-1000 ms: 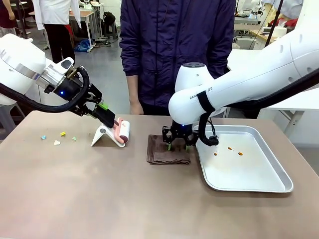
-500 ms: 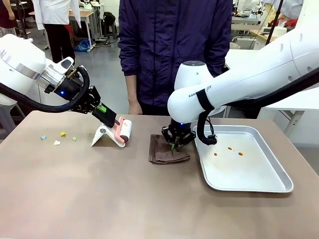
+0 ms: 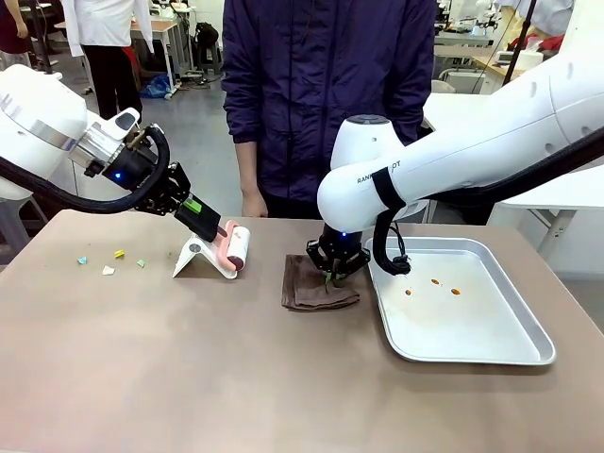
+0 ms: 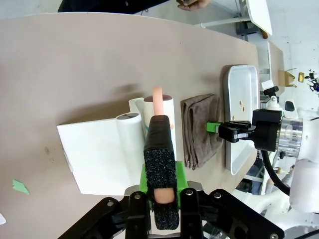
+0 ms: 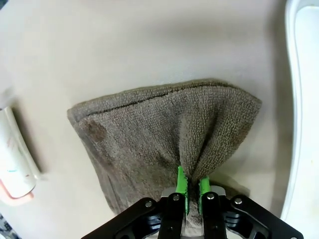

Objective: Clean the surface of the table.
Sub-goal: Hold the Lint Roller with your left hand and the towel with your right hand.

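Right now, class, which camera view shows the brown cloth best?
The right wrist view: the brown cloth lies close and central, weave and folds clear, bunched where the right gripper pinches it. The front view shows it small, partly hidden behind that gripper. The left wrist view shows it as a folded strip beside the tray.

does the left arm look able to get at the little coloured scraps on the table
Probably yes: the scraps lie on bare table near the left pincer, with nothing standing between. The pincer is shut on the roller handle, though.
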Tool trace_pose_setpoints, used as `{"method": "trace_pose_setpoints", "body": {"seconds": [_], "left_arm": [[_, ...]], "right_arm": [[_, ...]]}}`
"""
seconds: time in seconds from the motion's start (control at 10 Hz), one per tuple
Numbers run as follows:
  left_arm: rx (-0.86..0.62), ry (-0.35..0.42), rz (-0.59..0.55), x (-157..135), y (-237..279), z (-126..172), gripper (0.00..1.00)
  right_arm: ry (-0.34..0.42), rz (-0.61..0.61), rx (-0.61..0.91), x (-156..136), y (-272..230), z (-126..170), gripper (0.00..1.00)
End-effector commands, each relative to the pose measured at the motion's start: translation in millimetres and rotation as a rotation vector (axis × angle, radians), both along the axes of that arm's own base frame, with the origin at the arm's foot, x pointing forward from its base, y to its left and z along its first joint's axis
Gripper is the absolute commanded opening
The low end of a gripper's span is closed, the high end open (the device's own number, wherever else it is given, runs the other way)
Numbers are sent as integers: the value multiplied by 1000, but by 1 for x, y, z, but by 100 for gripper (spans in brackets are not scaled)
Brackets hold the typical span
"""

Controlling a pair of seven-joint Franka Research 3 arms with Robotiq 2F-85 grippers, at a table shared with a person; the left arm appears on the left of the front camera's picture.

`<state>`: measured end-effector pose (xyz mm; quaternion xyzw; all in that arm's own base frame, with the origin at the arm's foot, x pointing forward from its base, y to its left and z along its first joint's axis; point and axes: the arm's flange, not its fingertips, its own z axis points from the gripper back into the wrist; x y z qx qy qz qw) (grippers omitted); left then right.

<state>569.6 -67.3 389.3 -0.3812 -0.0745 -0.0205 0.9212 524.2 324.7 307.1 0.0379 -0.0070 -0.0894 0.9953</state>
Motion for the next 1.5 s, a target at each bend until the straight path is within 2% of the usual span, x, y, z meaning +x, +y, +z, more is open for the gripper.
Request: {"method": "trace_pose_setpoints", "body": {"seconds": [0.0, 0.2, 0.5, 0.6, 0.7, 0.9, 1.0, 1.2, 1.4], "left_arm": [[-56, -31, -15, -2, -1, 5, 0], [-157, -87, -25, -14, 4, 25, 0], [-348, -135, -63, -45, 24, 59, 0], [-414, -115, -86, -55, 37, 69, 0], [-457, -85, -132, -68, 58, 79, 0], [-577, -94, -90, -95, 110, 89, 0], [-646, -114, -94, -116, 139, 90, 0], [-728, -163, -68, -164, 194, 82, 0], [-686, -159, -108, -197, 232, 67, 0]], "right_arm": [[1, 9, 94, -4, -14, 0, 0], [-72, -6, 302, -14, -41, 27, 0], [-96, 8, 732, -38, -87, 54, 0], [-77, 53, 844, -48, -97, 61, 0], [-68, 162, 983, -61, -107, 67, 0], [-40, 257, 1146, -89, -128, 74, 0], [-38, 267, 1198, -106, -147, 75, 0], [-155, 239, 1335, -144, -209, 69, 0], [-275, 101, 1378, -177, -280, 58, 0]]}}
